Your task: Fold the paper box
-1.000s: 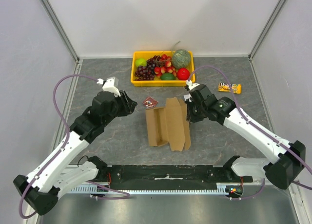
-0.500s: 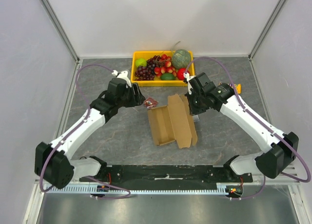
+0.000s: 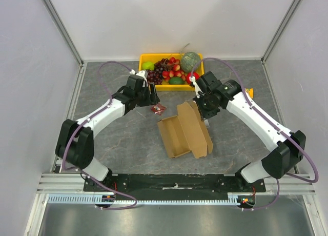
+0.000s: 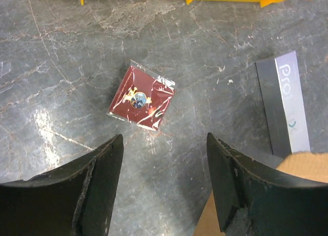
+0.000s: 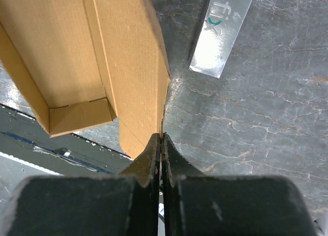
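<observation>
Two arms share this job, though only one has hold of the cardboard. Over on the left, the left gripper [image 4: 164,143] hangs low above the grey table [image 3: 118,138] with its jaws spread and nothing between them. A small red sachet [image 4: 142,96] lies just ahead of its fingers, and I'd leave that alone, since it is no part of the fold. The paper box [image 3: 183,132] lies mid-table, near the yellow tray [image 3: 139,77] but not touching it. It is half formed: a shallow trough with one end wall up and the long flap on its right side raised. The right gripper [image 5: 161,137] has its jaws pressed together on that flap's thin edge, a slight pinch right at the corner. I take the step to be swinging this flap over the trough. To do it well, the free left arm should come across and pin the trough's floor or far wall, so the light carton cannot skate. The right should then sweep in an arc about the crease, not tug sideways, or the edge may slip out — and it should steer clear of the silver strip [image 5: 221,31] beside it.
</observation>
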{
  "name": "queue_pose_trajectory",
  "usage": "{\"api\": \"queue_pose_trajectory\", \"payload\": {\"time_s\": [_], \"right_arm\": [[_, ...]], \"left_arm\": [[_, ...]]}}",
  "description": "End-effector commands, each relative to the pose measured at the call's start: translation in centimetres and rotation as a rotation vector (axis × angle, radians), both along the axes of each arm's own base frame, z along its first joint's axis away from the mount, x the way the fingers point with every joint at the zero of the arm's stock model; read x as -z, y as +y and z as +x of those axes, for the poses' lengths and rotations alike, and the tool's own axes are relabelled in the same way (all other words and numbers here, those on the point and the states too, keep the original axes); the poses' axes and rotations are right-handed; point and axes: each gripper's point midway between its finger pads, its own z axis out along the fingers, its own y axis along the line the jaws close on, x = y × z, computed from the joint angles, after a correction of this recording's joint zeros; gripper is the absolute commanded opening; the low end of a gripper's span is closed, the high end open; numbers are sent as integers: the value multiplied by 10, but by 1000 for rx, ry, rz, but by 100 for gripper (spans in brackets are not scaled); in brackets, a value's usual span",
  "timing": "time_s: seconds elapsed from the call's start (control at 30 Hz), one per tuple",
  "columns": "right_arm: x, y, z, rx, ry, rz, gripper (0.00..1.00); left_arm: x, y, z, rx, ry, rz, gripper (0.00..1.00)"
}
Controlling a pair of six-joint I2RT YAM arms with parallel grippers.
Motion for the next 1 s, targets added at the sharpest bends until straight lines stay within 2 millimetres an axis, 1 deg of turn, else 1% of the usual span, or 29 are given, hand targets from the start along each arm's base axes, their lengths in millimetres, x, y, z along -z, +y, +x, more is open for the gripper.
{"api": "queue_pose_trajectory", "payload": {"time_s": [0.0, 0.07, 0.13, 0.23, 0.33, 0.5, 0.53, 0.57, 0.63, 0.77, 0.83, 0.97], "right_arm": [[-21, -5, 1, -23, -12, -26, 4], [-21, -5, 1, -19, -2, -31, 4], [-22, -9, 4, -5, -1, -61, 4], [-29, -10, 11, 9, -19, -86, 3], [-31, -4, 14, 3, -16, -80, 3], [-20, 9, 9, -14, 37, -90, 6], [-18, 12, 9, -18, 41, -97, 8], [-18, 14, 11, -21, 37, -98, 11], [-19, 17, 13, -23, 32, -97, 11], [-17, 16, 16, -15, 25, -114, 11], [-16, 15, 16, -17, 26, -121, 11], [-12, 15, 14, -16, 29, -114, 9]], "left_arm": [[-11, -6, 30, 11, -71, -1, 72], [-6, -6, 36, 7, -69, 9, 72], [4, -4, 42, 7, -55, 35, 72], [9, -3, 47, 6, -51, 46, 72], [14, -1, 52, 14, -53, 54, 72], [27, 1, 57, 45, -40, 83, 71], [29, 1, 58, 51, -40, 88, 71], [33, 1, 58, 59, -34, 93, 71], [41, 0, 59, 75, -23, 106, 71], [58, -2, 63, 96, 8, 121, 71], [65, -3, 65, 98, 19, 123, 71], [74, -10, 70, 113, 40, 106, 71]]}}
